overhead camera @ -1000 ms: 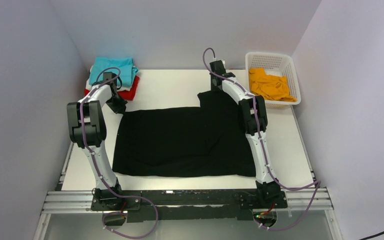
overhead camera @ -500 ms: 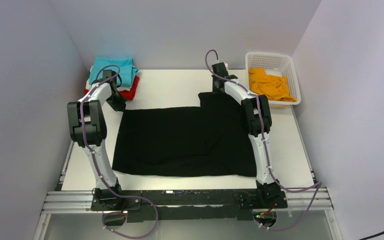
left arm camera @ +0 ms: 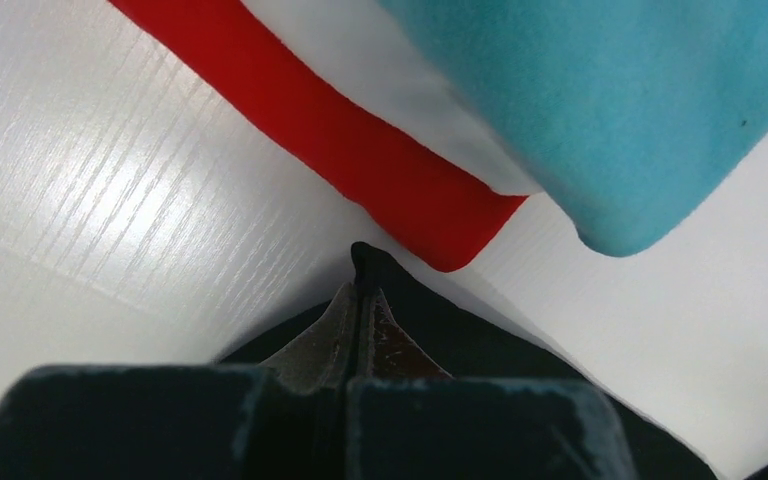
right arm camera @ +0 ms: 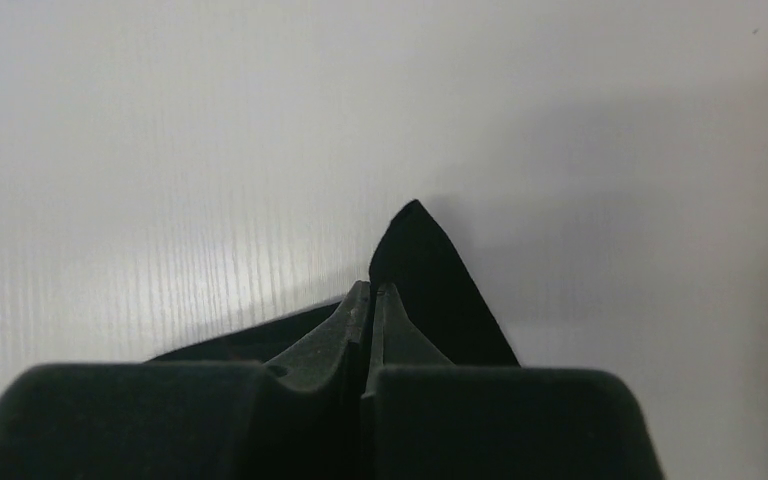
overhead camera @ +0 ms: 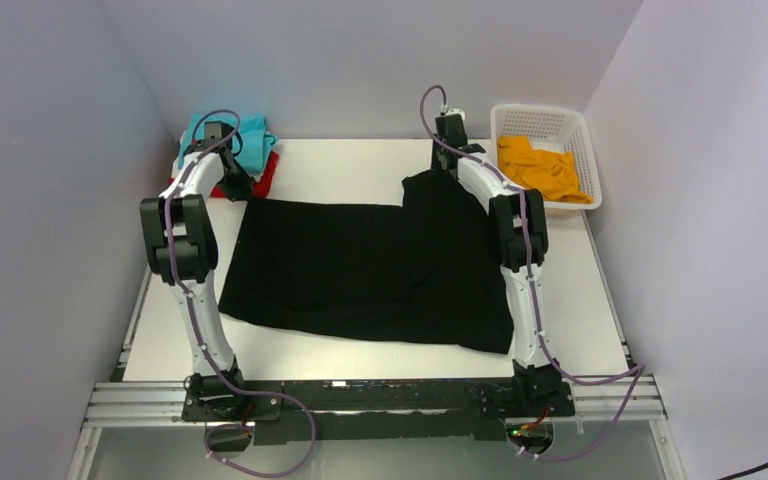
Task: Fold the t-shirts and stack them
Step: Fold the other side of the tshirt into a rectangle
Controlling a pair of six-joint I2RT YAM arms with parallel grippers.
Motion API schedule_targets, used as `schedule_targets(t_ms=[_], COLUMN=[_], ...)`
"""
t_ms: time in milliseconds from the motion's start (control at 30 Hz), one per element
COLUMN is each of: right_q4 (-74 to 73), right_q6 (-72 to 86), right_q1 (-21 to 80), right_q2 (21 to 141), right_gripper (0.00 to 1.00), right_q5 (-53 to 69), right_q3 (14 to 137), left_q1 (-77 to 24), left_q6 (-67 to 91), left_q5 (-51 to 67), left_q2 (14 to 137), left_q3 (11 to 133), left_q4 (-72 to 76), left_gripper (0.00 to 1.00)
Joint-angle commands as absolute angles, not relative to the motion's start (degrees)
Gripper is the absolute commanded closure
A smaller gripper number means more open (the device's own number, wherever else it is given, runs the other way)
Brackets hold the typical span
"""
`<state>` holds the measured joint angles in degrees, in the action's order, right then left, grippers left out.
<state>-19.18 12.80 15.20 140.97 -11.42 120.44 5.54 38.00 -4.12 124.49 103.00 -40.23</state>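
Observation:
A large black t-shirt (overhead camera: 365, 270) lies spread over the middle of the white table (overhead camera: 340, 165). My left gripper (overhead camera: 237, 190) is shut on its far left corner (left arm camera: 362, 258), lifted just in front of the stack. My right gripper (overhead camera: 442, 172) is shut on the far right corner (right arm camera: 415, 250), which pokes up past the fingertips. At the back left sits a stack of folded t-shirts: teal (overhead camera: 250, 138) on top, white (left arm camera: 410, 90) under it, red (overhead camera: 262, 172) at the bottom. An orange t-shirt (overhead camera: 538, 168) lies crumpled in the basket.
The white lattice basket (overhead camera: 570, 122) stands at the back right corner of the table. Grey walls close in on the left, back and right. The arms' bases sit on a metal rail (overhead camera: 380, 400) at the near edge.
The right gripper has closed on the shirt's far right corner. Both grippers have moved toward the back wall, raising the far edge and dragging the black shirt backward; its near edge now lies slanted.

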Motion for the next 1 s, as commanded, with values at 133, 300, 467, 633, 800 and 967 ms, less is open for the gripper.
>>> schedule_targets(t_ms=[133, 300, 467, 633, 800, 967], right_q4=[-10.87, -9.51, -10.36, -14.01, -18.78, -25.19], right_q6=[13.60, 14.60, 16.18, 18.17, 18.94, 21.50], right_q1=[16.26, 18.33, 21.76, 25.71, 30.74, 33.71], right_q2=[124.02, 113.81, 102.73, 93.96, 84.47, 75.75], right_gripper=[1.00, 1.00, 1.00, 1.00, 1.00, 1.00], right_q5=[-5.72, -6.43, -10.46, -13.63, -17.11, -17.44], right_q3=[102.40, 89.74, 78.02, 69.95, 63.78, 59.24], left_q1=[5.35, 5.35, 5.33, 5.32, 5.31, 5.36], left_q6=[35.43, 33.96, 33.69, 34.03, 33.39, 32.02], left_q5=[-1.14, 1.26, 2.25, 1.38, 0.94, 1.68], left_q2=[116.43, 110.62, 104.85, 97.80, 92.74, 89.53], left_q3=[94.76, 86.37, 78.86, 71.19, 64.29, 60.29], left_q4=[-35.66, -30.50, -27.19, -24.56, -21.02, -17.93], left_gripper=[1.00, 1.00, 1.00, 1.00, 1.00, 1.00])
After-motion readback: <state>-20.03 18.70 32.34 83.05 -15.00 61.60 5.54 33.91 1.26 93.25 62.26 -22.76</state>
